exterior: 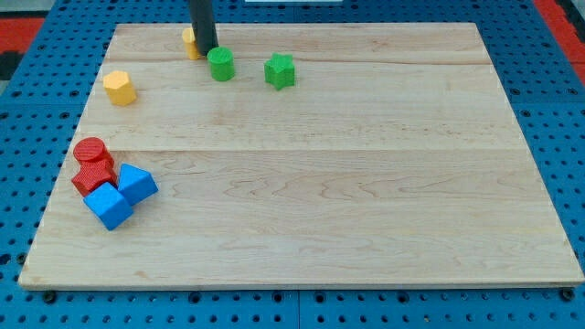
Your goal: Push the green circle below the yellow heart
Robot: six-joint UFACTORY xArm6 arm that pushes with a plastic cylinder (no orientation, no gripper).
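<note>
While the red and blue blocks (108,187) sit bunched at the wooden board's (366,201) near left corner, the green circle (220,64) waits by the far edge. My tip (207,49) stands just beside it, holding nothing, partly hiding a yellow block (189,40), seemingly the heart. That circle lies to the heart's right, not below it; the push remains.

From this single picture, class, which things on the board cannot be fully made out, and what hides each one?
- Yellow block at the view's top: mostly behind the rod, shape unclear.
- My tip: whether it touches the green circle cannot be told.
- Red star: partly behind the blue cube.
- Rod's upper part: cut by the top edge.
</note>
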